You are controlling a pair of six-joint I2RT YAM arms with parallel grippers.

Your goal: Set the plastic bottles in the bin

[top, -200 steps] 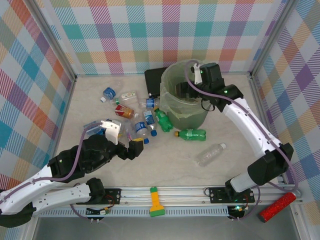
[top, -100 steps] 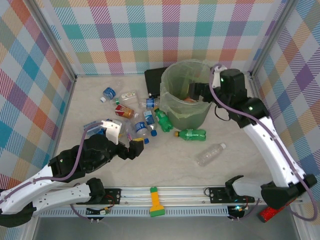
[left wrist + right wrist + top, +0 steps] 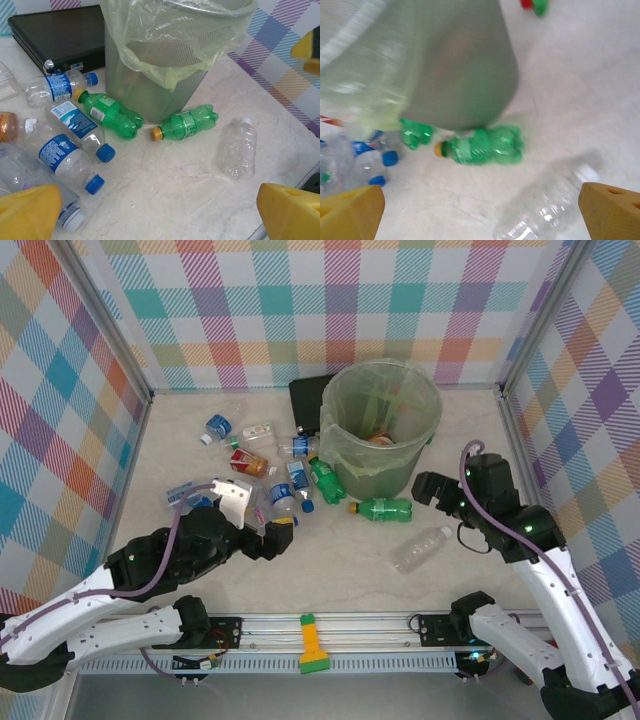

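**Status: between picks, both claws open and empty**

Right gripper point(image 3: 428, 490) hangs just right of the bin point(image 3: 392, 476), jaws spread wide, nothing between them. Left gripper point(image 3: 277, 536) sits high at near left, also wide open and empty, beside the pile of blue-capped bottles point(image 3: 284, 492).

Bin stands upright at far centre with its bag liner on. An orange-brown item point(image 3: 380, 440) lies at its bottom; can't tell what it is.

On the table point(image 3: 330, 575):
- 1 green bottle point(image 3: 383, 508) on its side just near of the bin, cap pointing left
- 2nd green bottle point(image 3: 325, 480) close by the bin's left side
- 1 clear bottle point(image 3: 422, 548) nearer and to the right, apart from the rest
- the pile sits left of the bin, near the black case point(image 3: 308, 395)

My read: roughly 10 bottles are on the table, so most of the job is undone. The right arm's likely next pick is the green bottle or the clear bottle, since both show in its wrist view. It needs to drop to table height, straddle the body across its long axis and close mid-body, not on the neck. A light round bottle will roll or squirt out if pinched off-centre. Then it must lift clear of the rim without snagging the liner. For the left arm, take an outer bottle of the pile first.
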